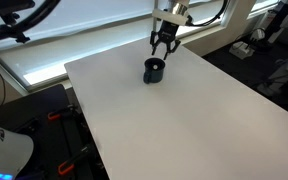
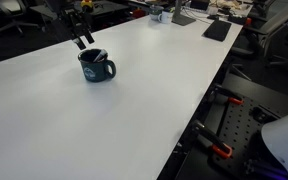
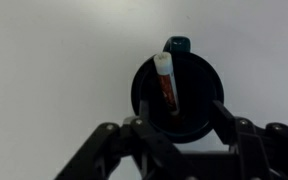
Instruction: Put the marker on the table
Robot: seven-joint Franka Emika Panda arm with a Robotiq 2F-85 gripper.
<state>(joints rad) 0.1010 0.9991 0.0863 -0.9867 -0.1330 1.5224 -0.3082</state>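
Observation:
A dark blue mug (image 1: pixel 154 70) stands on the white table (image 1: pixel 184 120) near its far edge; it also shows in an exterior view (image 2: pixel 96 66) and in the wrist view (image 3: pixel 178 95). A marker (image 3: pixel 166 82) with a white cap and red body stands tilted inside the mug. My gripper (image 1: pixel 164 45) hovers just above the mug, fingers spread and empty. It shows in an exterior view (image 2: pixel 82 38) above and behind the mug. In the wrist view the open gripper (image 3: pixel 176 120) straddles the mug's near rim.
The table runs wide around the mug. Dark office clutter and chairs (image 2: pixel 219 28) lie beyond the far edge. A black cart with red clamps (image 2: pixel 224 130) stands beside the table. Windows (image 1: pixel 74 40) run behind the table.

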